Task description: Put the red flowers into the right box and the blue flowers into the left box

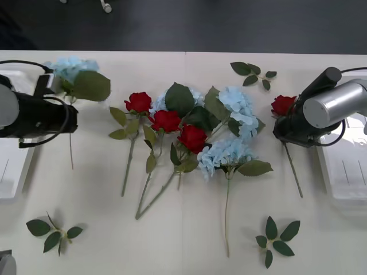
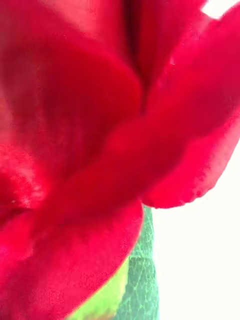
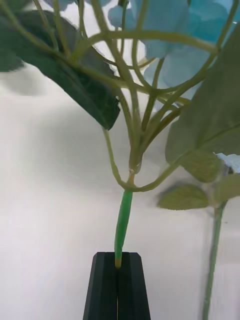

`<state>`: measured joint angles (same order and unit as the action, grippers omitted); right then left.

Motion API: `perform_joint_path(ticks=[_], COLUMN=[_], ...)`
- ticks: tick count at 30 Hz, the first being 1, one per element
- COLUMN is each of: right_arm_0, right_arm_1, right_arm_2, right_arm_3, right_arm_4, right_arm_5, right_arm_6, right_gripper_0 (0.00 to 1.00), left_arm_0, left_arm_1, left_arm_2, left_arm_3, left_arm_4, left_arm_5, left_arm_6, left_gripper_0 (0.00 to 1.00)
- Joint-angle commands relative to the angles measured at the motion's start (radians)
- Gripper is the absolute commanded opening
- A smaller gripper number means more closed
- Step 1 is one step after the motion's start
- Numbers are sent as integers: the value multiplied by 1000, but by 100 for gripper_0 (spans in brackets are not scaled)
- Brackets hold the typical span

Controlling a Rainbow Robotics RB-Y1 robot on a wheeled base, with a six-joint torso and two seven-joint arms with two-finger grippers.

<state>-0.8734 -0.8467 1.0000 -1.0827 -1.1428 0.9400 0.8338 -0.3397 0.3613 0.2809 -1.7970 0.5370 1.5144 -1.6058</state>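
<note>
Black fingers of the left claw are pressed together on the thin green stem of a blue flower, which rises into a fork of pale twigs, broad dark leaves and sky-blue petals. That claw hangs near the tabletop's left edge, its bloom toward the far left corner, just beside the left box, a shallow white tray.

Near the right edge, the right claw sits against a deep-red rose; whether its fingers are closed I cannot tell. Smooth crimson petals and a veined green leaf crowd its wrist view. The rose's stem slants toward the near edge, beside the right box.

Mid-tabletop lie three more red flowers tangled with blue flowers, stems pointing nearward. Loose leaf sprigs rest toward the corners.
</note>
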Motion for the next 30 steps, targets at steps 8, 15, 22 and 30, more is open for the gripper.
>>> perform_joint_path(ticks=[8,15,22,30], right_arm_0=[110,271,524,735], right_arm_1=[-130,-226,-233,-241], right_arm_2=[-150,-374,-699,-1011], right_arm_3=[-442,-655,-842,-898], right_arm_4=[-15,18,167,189], right_arm_5=[278,341,419,421], right_arm_6=[7,7,7,28], right_gripper_0=[0,0,0,0], left_arm_0=[153,195,212,223], left_arm_1=[8,10,44,97], left_arm_2=[212,307,397,414], left_arm_3=[-355,-415,-407,-329], left_arm_4=[0,-55,-83,-161], left_arm_5=[76,73,69,23], left_arm_6=[43,64,67,69], left_gripper_0=[0,0,0,0])
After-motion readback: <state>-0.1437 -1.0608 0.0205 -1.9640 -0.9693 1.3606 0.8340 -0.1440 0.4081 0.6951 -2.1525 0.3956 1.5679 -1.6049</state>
